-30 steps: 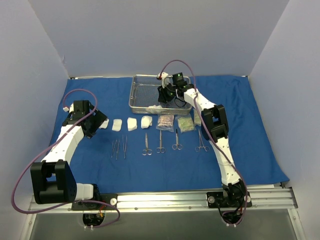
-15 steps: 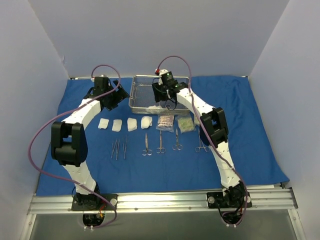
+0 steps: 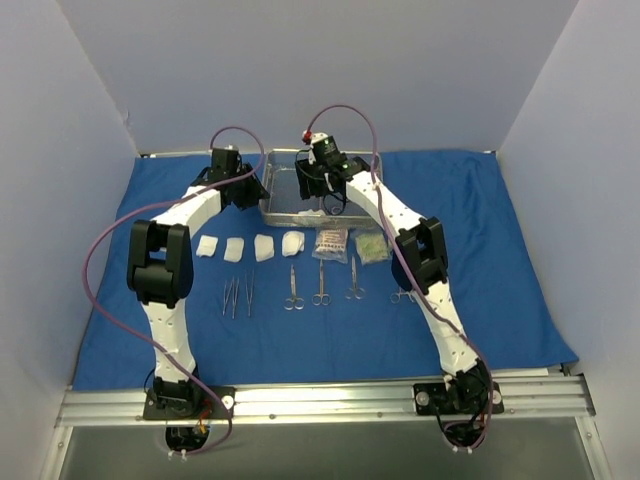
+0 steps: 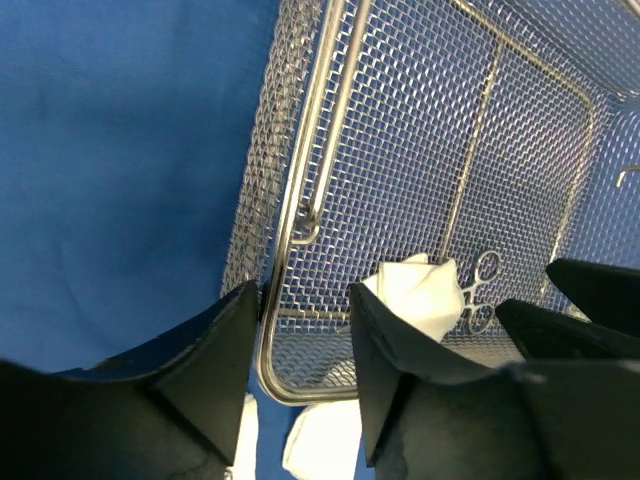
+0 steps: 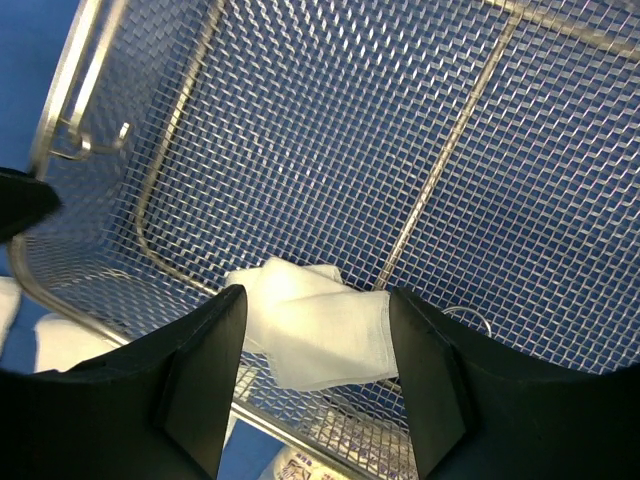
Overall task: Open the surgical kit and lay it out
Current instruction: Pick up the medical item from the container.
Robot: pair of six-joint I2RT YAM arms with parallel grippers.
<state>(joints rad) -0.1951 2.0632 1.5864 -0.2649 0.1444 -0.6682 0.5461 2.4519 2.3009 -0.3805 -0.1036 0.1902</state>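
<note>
Left wrist view: left gripper (image 4: 300, 300), jaws apart, straddles the rim of the wire-mesh tray (image 4: 480, 120); right gripper (image 5: 315, 298), jaws apart, over a gauze pad (image 5: 320, 340).

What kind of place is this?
Probably a robot test cell, not a hospital: plain white panels around, robot arms on a metal rail, steel instruments on a blue drape.

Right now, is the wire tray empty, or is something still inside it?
Not empty. A folded white gauze pad lies on the tray's mesh floor near one wall, with a ring-handled steel instrument beside it.
</note>
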